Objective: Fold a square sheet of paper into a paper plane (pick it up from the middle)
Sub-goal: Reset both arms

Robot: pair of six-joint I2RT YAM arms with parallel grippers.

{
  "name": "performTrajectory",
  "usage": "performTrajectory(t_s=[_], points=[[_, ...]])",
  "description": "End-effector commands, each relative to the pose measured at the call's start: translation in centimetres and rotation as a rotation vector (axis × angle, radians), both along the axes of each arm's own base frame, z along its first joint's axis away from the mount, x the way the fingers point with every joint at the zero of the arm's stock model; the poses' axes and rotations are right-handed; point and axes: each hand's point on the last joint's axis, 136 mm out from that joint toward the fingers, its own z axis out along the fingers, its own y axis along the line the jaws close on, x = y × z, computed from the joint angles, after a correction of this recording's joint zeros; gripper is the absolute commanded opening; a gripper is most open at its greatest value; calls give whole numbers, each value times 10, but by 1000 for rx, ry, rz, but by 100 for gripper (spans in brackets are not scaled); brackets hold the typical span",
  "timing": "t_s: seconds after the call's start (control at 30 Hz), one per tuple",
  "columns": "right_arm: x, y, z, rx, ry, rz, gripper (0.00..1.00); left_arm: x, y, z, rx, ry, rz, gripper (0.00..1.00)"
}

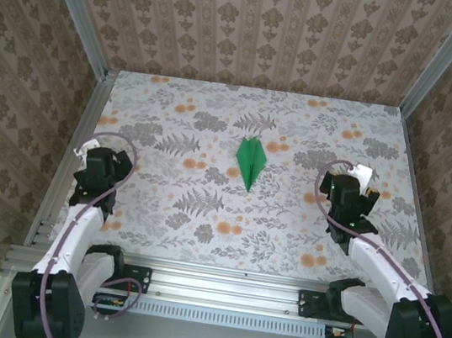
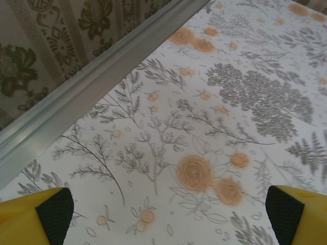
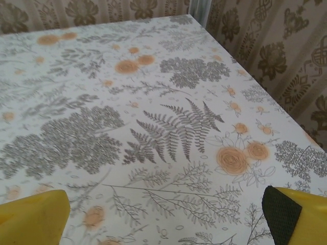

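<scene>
The paper plane (image 1: 250, 162), a slim bright green dart with a centre crease, lies flat in the middle of the table, nose toward the near edge. My left gripper (image 1: 83, 156) sits far to its left by the table's left edge, and in the left wrist view the left gripper (image 2: 168, 217) stands open, its yellow fingers (image 2: 46, 214) wide apart over bare tablecloth. Well to the plane's right is my right gripper (image 1: 364, 179); the right wrist view has the right gripper (image 3: 166, 217) open too, with nothing between its fingers (image 3: 291, 214).
A floral tablecloth (image 1: 203, 208) covers the table. Aluminium rails (image 1: 64, 170) and patterned walls close off the left, right and back sides. In the left wrist view the left rail (image 2: 92, 92) runs close beside the fingers.
</scene>
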Motion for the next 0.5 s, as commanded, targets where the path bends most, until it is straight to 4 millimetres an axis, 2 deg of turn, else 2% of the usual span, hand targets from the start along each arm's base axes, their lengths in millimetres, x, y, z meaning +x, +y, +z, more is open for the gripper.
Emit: performTrajectory(t_s=[0.0,0.13,0.3,0.47], points=[[16,-5,23,-61,-149,-6,100,9,13,18,129,-79,12,100],[25,-2,7,-120,-124,30,100,25,1,9,164,-95,-100,100],[45,17,-1,-122,-138,167,100,45,-20,-1,221,-128,-275,100],[64,25,-3,-82,-150,247,100,58,-51,10,212,-242,-451,100]])
